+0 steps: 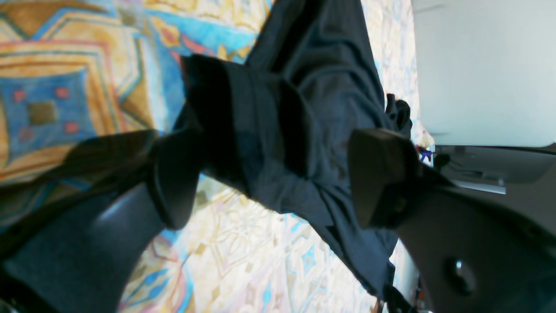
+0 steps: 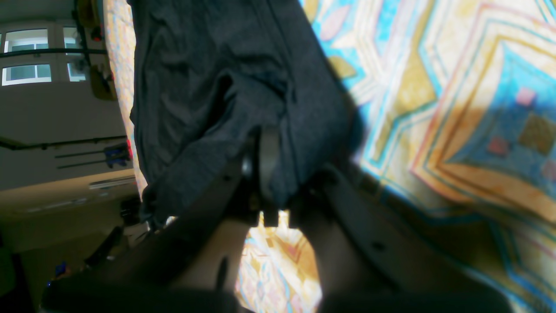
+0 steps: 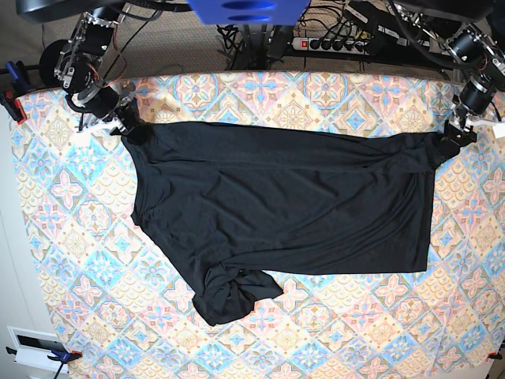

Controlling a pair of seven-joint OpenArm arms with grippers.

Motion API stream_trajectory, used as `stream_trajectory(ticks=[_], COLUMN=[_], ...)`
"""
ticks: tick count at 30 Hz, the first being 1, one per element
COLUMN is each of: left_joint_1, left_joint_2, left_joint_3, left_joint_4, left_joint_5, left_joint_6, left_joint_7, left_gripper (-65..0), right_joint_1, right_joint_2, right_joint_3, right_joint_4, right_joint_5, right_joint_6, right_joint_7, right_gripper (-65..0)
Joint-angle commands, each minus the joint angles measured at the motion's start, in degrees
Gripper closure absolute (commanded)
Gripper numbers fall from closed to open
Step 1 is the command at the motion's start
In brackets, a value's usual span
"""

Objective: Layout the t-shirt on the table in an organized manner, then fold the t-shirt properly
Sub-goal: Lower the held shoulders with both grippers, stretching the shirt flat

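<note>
Spread across the patterned table [image 3: 71, 237]: a black t-shirt [image 3: 276, 213], mostly flat, stretched wide between two far corners. Bunched and twisted at the near edge, one sleeve [image 3: 229, 294]. At the far corner on the base view's left, right gripper [image 3: 132, 126] clamped on the fabric, fingers pressed together with cloth pinched between them, as seen up close from the right wrist [image 2: 265, 174]. At the opposite far corner, left gripper [image 3: 456, 136] down at the shirt's edge, fingers [image 1: 382, 174] spread wide apart on either side of a fold of black cloth, not closed on it. Along the top of the shirt, a long horizontal crease. Behind the table, a power strip [image 3: 331, 43] and loose cables.
</note>
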Motion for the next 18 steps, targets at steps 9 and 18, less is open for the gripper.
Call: stream_trajectory(ticks=[9,18], left_joint_1=[3.23,0.16], left_joint_2=[-0.26,1.59], left_joint_3=[-1.04,-0.95], left_joint_4=[0.81,-0.68], left_joint_5=[1.94,3.43], left_joint_6=[-0.45,-0.45], left_joint_7=[-6.93,-7.10], left_gripper=[-51.4,-51.4], right_joint_1=[-0.16,-0.16], right_joint_2=[0.18,0.18], right_joint_3=[-0.19,-0.19], right_joint_4=[0.21,0.21], right_joint_5=[0.38,0.38], right_joint_6=[-0.20,-0.20], right_joint_7=[-0.82,-0.82], right_gripper=[-0.6,-0.6])
